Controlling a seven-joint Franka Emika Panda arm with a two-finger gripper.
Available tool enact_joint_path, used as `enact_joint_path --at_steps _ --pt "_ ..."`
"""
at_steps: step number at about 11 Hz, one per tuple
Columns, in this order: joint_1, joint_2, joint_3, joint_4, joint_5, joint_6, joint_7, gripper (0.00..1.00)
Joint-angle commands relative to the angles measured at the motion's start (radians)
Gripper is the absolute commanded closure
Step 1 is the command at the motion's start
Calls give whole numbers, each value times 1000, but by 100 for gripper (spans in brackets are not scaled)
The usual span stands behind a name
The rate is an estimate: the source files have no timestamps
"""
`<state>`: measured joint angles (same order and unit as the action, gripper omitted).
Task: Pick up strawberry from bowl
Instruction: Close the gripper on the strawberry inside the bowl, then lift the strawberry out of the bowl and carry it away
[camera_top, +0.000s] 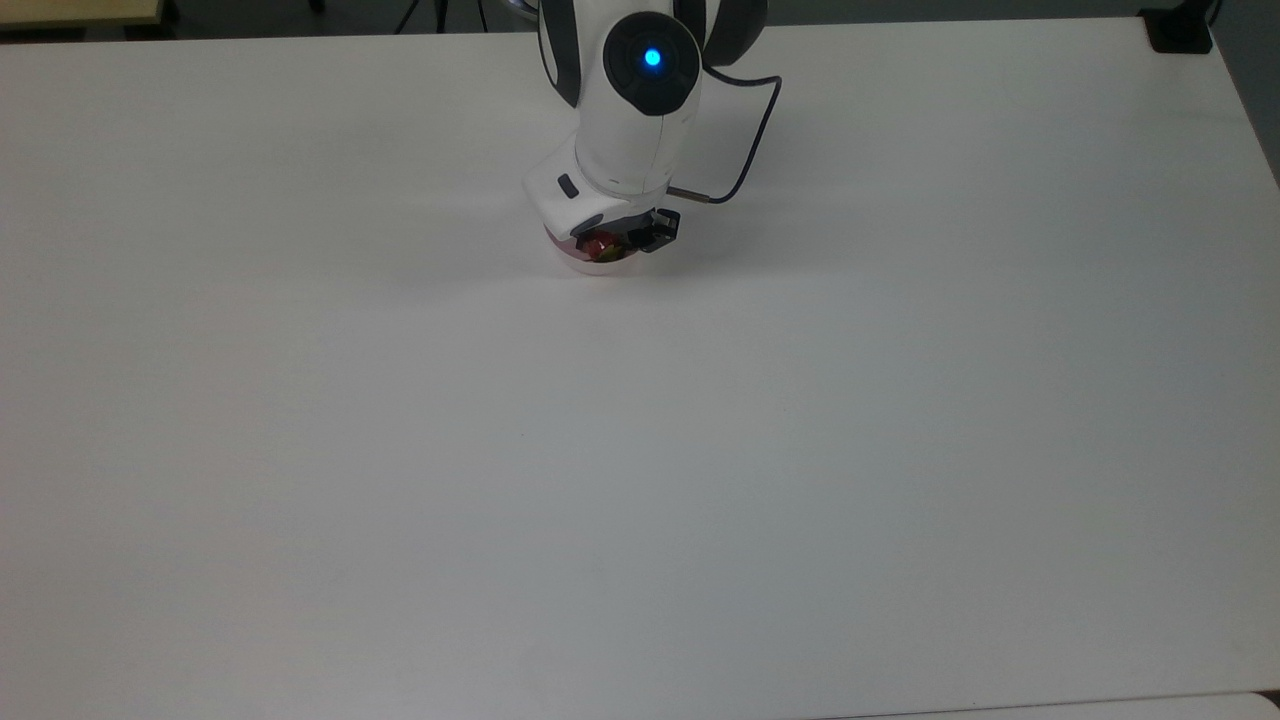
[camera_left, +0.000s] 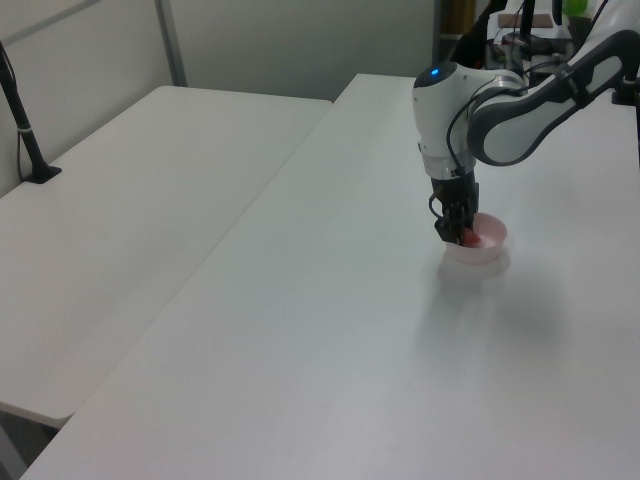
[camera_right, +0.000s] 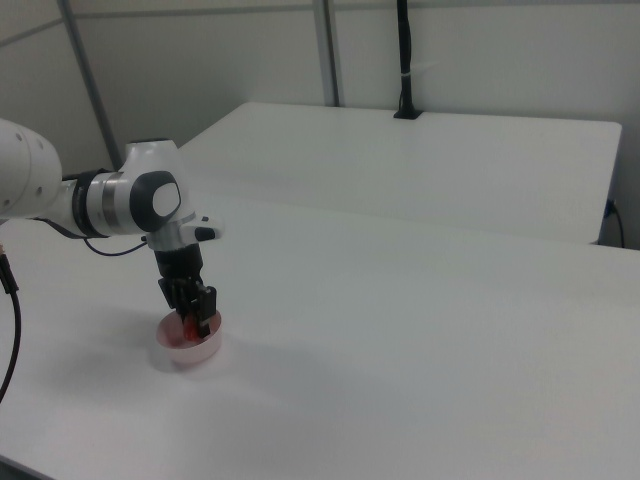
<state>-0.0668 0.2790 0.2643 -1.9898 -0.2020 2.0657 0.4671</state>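
i see the gripper (camera_right: 192, 318) down inside the bowl (camera_right: 205, 348) | strawberry (camera_top: 599, 244) in the bowl, between the fingers | grip looks closed on it, i judge | lift not yet done

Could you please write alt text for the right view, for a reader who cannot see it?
A white robot arm lowers its pincer into a small pink bowl holding a red strawberry, on a white table. A second white table stands behind.
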Motion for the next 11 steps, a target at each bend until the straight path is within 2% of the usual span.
enact_joint_path --at_steps 1,5,7,9,10,11 --pt "-2 -69 9 -4 -7 -50 -19 57" --pt "-8 -95 9 22 -5 -90 -31 57" --pt "-72 -182 4 49 18 -203 -211 57" --pt "-181 -247 -3 30 47 -274 -431 56" --pt "-229 -256 -29 5 46 -263 -499 55" --pt "-240 -258 -90 -21 43 -231 -568 55"
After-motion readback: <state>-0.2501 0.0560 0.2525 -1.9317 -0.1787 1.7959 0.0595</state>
